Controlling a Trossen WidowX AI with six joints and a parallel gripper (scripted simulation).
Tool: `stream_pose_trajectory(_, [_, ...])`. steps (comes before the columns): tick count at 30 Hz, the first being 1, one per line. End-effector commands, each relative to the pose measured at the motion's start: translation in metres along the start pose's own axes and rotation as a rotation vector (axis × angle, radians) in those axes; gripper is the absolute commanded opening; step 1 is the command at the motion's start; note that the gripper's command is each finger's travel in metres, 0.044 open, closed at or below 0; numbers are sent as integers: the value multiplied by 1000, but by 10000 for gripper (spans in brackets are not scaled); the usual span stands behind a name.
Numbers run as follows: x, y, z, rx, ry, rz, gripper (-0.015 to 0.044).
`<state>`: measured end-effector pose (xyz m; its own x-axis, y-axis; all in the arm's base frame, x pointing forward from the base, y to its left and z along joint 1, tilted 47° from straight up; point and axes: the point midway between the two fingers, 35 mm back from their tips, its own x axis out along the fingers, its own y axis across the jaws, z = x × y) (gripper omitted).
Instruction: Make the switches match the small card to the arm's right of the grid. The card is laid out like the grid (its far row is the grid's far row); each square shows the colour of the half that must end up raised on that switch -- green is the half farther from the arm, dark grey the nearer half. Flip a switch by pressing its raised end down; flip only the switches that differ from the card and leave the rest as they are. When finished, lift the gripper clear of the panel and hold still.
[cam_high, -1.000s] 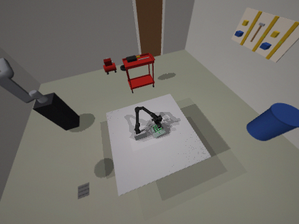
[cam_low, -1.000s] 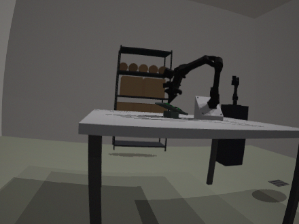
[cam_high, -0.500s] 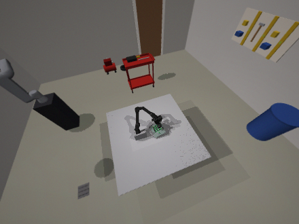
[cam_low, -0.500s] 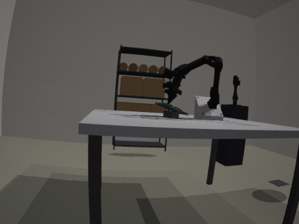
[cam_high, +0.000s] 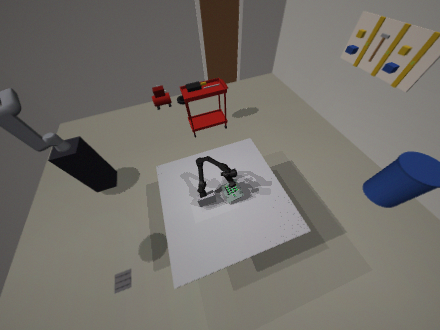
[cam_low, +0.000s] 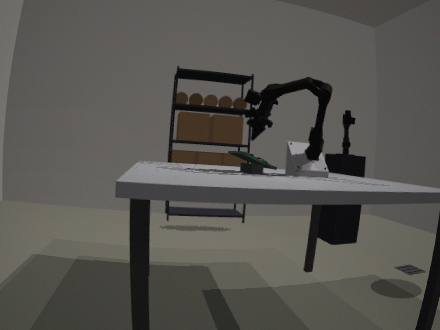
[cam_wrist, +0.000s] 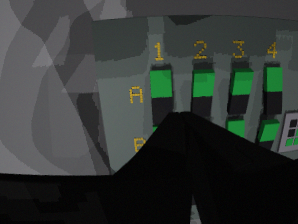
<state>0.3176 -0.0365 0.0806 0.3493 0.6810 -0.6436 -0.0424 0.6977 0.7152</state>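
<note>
The grey-green switch panel (cam_high: 235, 199) (cam_wrist: 117, 110) stands tilted on the table. In the wrist view, switches A1 (cam_wrist: 161, 84), A2 (cam_wrist: 203, 83), A3 (cam_wrist: 242, 82) and A4 (cam_wrist: 274, 80) show green far halves and dark near halves; which halves are raised is hard to tell. B3 (cam_wrist: 235, 127) and B4 (cam_wrist: 269, 129) show partly, B1 is a green sliver. B2 and row C are hidden behind the fingers. The card (cam_wrist: 293, 123) is cut off at the right edge. My gripper (cam_low: 255, 138) (cam_wrist: 178, 122) is shut and empty, above the panel, its tips appearing just below A1 and A2.
The white table (cam_high: 225, 245) (cam_low: 200, 186) carries the arm's pale base mount (cam_high: 207, 200) (cam_low: 296, 162), close to the panel on the arm's side. A red cart (cam_high: 205, 91), a blue barrel (cam_high: 395, 185) and a shelf rack (cam_low: 210, 107) stand away from the table.
</note>
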Motion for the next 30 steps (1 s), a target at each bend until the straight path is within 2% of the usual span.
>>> stream_pose_trajectory(1, [-3,-6,-2,-4,7,7,0])
stream_pose_trajectory(3, [-3,-22,-2,-5,6,7,0])
stream_pose_trajectory(7, [0,-25,-2,-5,8,7,0])
stream_pose_trajectory(11, [32,-24,-1,-6,31,8,0])
stream_pose_trajectory(30, [50,-23,-1,-6,31,9,0])
